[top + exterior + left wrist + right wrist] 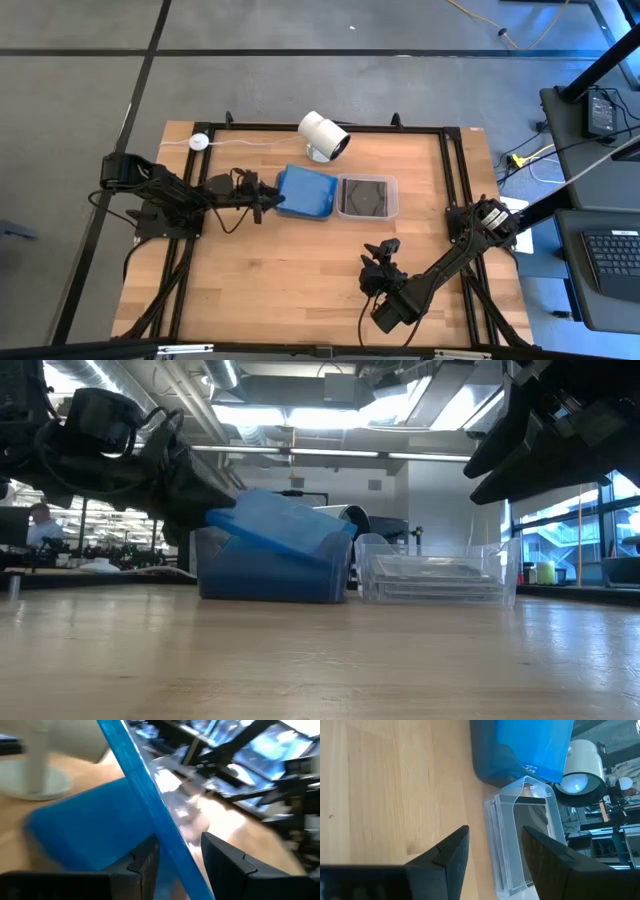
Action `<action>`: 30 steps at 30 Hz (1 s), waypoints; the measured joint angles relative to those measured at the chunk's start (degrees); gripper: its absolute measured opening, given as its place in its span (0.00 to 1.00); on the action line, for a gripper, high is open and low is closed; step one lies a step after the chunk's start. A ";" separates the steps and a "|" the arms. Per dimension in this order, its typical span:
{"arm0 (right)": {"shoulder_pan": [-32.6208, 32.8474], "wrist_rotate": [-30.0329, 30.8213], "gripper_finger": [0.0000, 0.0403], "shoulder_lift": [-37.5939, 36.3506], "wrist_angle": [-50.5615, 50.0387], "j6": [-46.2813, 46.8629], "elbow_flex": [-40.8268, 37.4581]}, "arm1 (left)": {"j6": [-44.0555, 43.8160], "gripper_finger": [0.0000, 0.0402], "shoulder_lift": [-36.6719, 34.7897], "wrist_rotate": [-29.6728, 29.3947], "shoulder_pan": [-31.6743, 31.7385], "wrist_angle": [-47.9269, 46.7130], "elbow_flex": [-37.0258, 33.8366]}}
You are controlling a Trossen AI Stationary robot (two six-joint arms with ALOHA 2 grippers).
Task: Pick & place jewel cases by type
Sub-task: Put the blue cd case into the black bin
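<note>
Contents of the left tub (300, 208) hard to count: its walls read solid blue from stacked blue cases, edges not separable in any view. One blue jewel case (280, 523) lies tilted across this tub's top, its left edge raised, its right edge down near the tub's right rim. In the left wrist view the same case (145, 795) runs as a thin blue edge between the two fingers (227, 860), which stand spread to either side of it; whether either finger touches it cannot be told.

Left gripper (268, 199): at the left side of the blue-filled tub, arm reaching in from the table's left.

Right tub (366, 196): clear plastic, touching or just beside the left tub; holds dark jewel cases (530, 840) lying flat, number not clear.

Right gripper (378, 250): above bare table (250, 290) on the near side of the tubs, jaws apart, nothing between them.

White lamp (324, 135): beyond the tubs, on its round base.
</note>
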 joint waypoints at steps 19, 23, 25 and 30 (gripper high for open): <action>0.00 0.00 0.46 0.00 0.23 -0.16 0.00 | 10.87 0.35 0.00 -7.58 0.00 -4.05 -0.02; 0.00 0.00 0.46 0.00 0.25 -0.17 0.00 | 15.27 0.35 -0.02 -7.62 0.00 -4.05 -0.02; 0.00 0.00 0.46 0.00 0.31 -0.17 0.00 | 16.34 0.34 0.00 -7.77 0.00 -4.15 -0.02; 0.00 0.02 0.46 0.00 0.45 -0.17 0.00 | 15.91 0.35 -0.20 -7.99 0.00 -9.87 1.73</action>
